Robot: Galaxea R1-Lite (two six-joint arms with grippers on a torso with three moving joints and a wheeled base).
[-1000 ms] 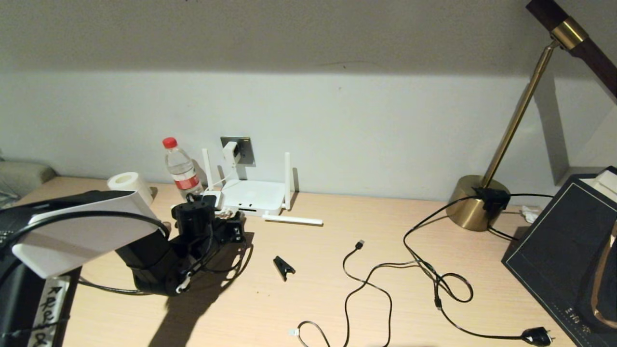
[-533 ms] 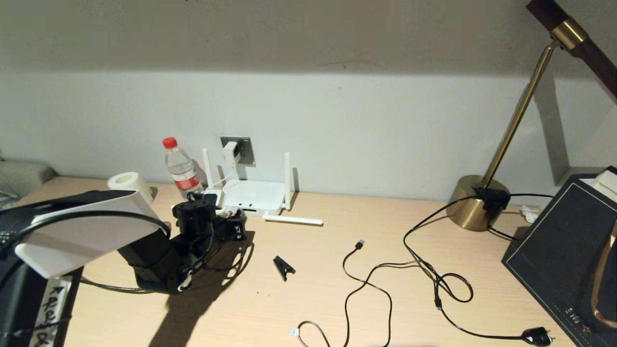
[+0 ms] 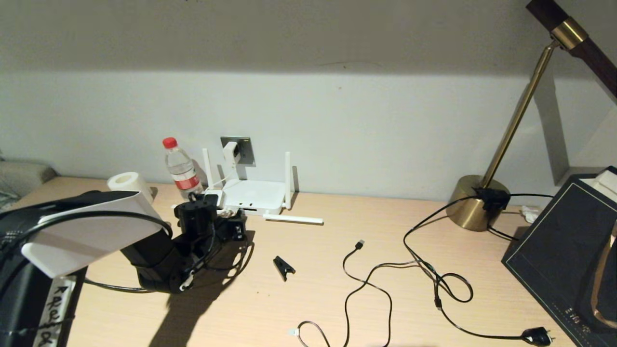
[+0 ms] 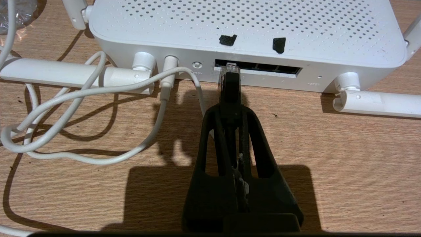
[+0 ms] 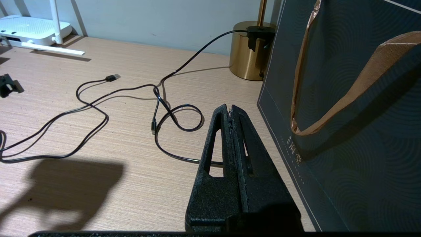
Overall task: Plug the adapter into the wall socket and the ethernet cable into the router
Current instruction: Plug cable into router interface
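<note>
Left gripper (image 4: 232,108) presenting the ethernet cable (image 4: 231,86) at the router (image 4: 246,29).
Fingers clenched on the cable, its clear connector at the leftmost port, centre-left of head view; adapter (image 3: 230,152) sits in wall socket (image 3: 245,147); right gripper (image 5: 231,113) closed, empty.

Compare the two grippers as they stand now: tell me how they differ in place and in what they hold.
The left gripper is at the router with its jaws shut on the ethernet cable, whose clear connector sits at the leftmost port. The right gripper is parked beside the dark paper bag, far from the router, with its jaws shut on nothing. The left one is at work; the right one is idle. Both are black with their jaws closed.
</note>
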